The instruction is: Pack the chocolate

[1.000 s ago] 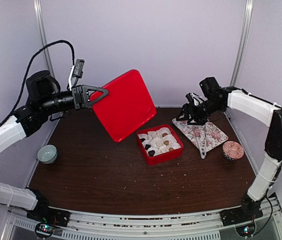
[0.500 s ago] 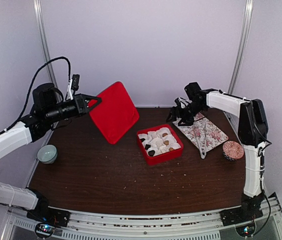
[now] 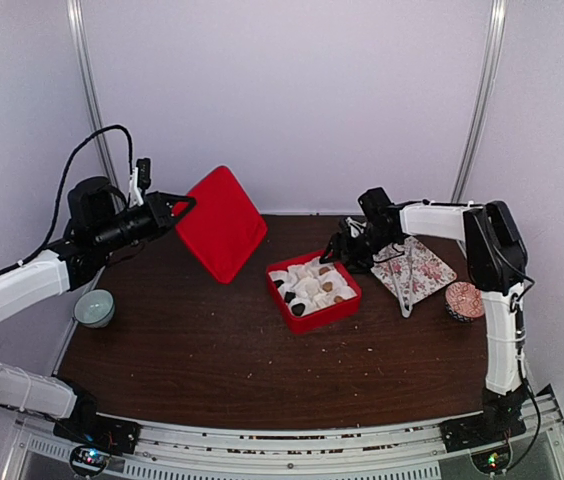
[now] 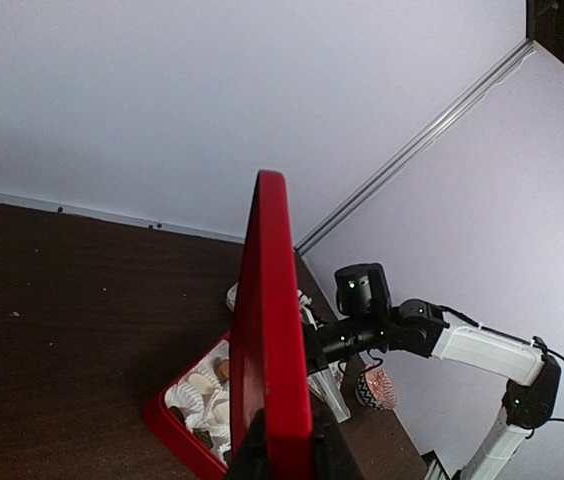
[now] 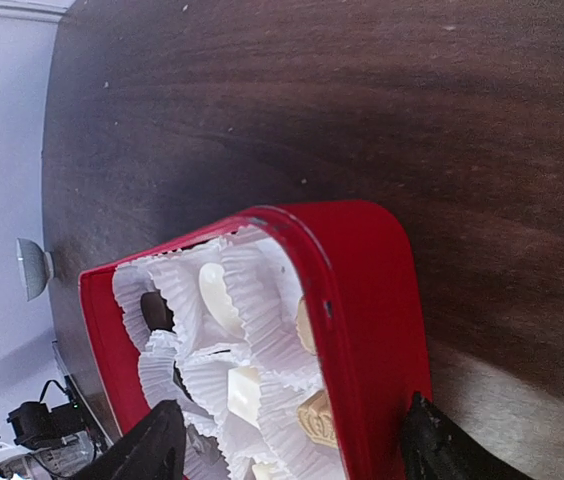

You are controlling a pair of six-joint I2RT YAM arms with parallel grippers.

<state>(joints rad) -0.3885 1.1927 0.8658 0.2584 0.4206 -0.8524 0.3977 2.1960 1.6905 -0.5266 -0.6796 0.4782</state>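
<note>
Chocolate (image 3: pixel 299 308) sits in red box (image 3: pixel 324 318); L gripper (image 3: pixel 180 205) clamps lid (image 3: pixel 220 222), raised left of box; R gripper (image 3: pixel 340 252) spread wide over box's far edge.

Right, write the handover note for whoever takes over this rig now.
Left gripper: shut on the red lid, held tilted in the air to the left of the box.
Right gripper: open, straddling the far right wall of the red box.
Chocolates: in paper cups inside the box.
Done: chocolates boxed, as far as can be seen.
Left: put the lid on.
</note>
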